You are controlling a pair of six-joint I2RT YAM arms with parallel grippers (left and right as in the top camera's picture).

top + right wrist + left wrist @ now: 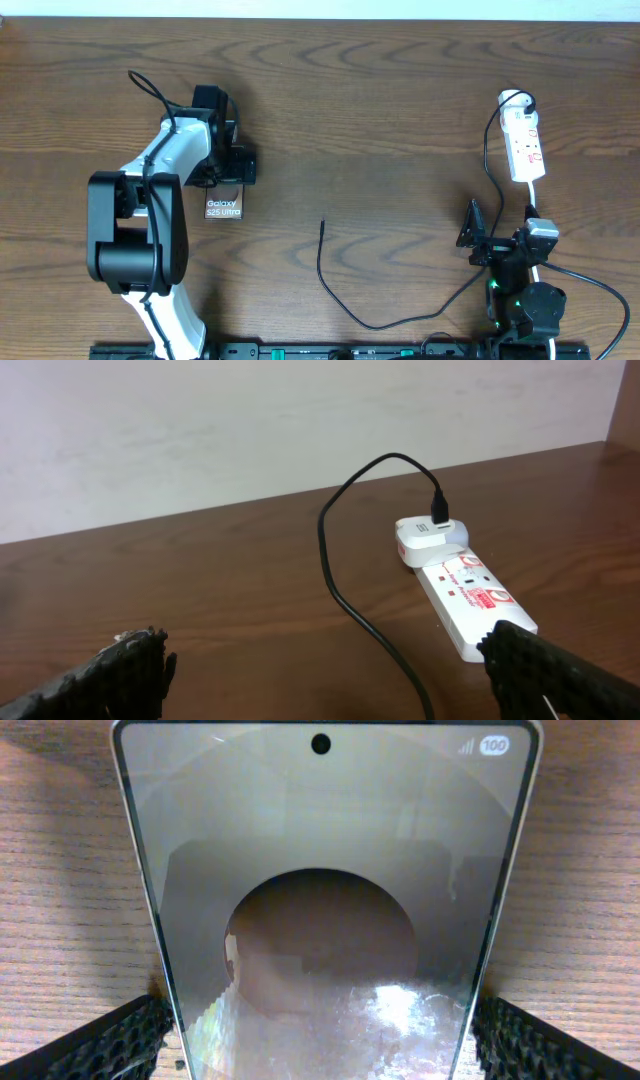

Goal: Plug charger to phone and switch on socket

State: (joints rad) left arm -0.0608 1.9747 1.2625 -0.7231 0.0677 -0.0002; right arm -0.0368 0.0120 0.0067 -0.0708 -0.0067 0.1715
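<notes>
The overhead camera looks straight down from well above on the dark brown wooden desk. The left wrist camera hangs close over the flat glass-fronted phone, which nearly fills its frame (overhead it is a small brown slab). The right wrist camera looks low across the desk toward a pale wall, sharing the narrow white power strip with overhead's right side.

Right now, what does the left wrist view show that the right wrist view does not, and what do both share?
Left wrist only: the phone, screen up, flanked by the left claw. Right wrist only: the socket with the charger plugged into it, a pale wall, and the open right claw. Both: the wooden table and black ridged fingers at the lower corners.
</notes>
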